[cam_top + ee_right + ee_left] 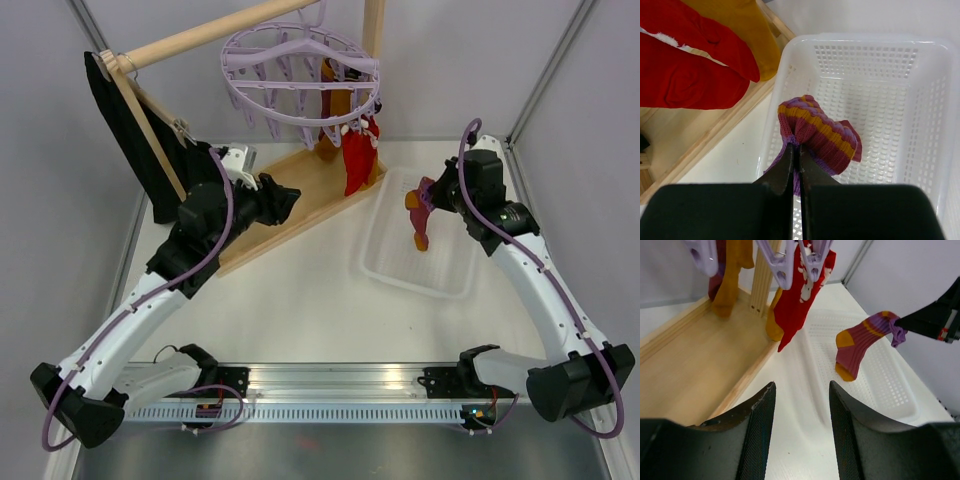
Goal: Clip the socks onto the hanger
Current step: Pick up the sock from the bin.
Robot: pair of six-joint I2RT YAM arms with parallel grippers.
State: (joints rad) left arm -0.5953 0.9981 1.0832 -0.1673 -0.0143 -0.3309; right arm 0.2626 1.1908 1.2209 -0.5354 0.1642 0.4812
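Left of centre in the top view, the left gripper (285, 197) sits over the wooden rack (290, 225), jaws parted with nothing between them. At upper centre is the hanger (300, 75), with a mustard sock (337, 105) and a red sock (358, 165) pegged to it. Right of centre, the right gripper (443, 197) has its jaws clenched on the cuff of a maroon sock (422, 218), which dangles above the white basket (395, 272). The pinch takes only a fold of cuff, so the sock may slip back into the basket. A nudge could also set the ring swinging away from the jaws. No writing can be read.
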